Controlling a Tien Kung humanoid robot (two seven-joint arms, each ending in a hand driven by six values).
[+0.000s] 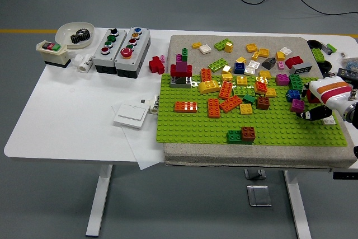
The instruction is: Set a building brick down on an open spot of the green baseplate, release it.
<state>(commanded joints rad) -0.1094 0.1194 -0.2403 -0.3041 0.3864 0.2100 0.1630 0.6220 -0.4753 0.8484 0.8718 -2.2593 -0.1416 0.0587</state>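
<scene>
The right hand (321,103) came in from the right edge of the head view and hung over the right end of the green baseplate (279,130). It was white with an orange and dark red band, and its dark fingertips (309,115) pointed to the left, low over the studs. The fingers were apart, though they were small and partly hidden by the hand itself. A red brick was seen between them. A magenta brick (297,104) stood on the baseplate just beside the fingertips, with a blue brick (293,94) behind it, and whether the hand touched the magenta brick I could not tell. A small white brick (329,119) lay partly under the hand. The baseplate rested on a grey mat (235,158) on the white counter (72,110). Many bricks stood on the baseplate, among them an orange brick (185,106) on the left side and a green and brown pair (241,135) near the front edge. More loose bricks lay on the mat behind the plate. On the left part of the counter there were two grey button boxes (122,43), a white bowl with a black gear (75,33) and a white switch plate (131,115).
</scene>
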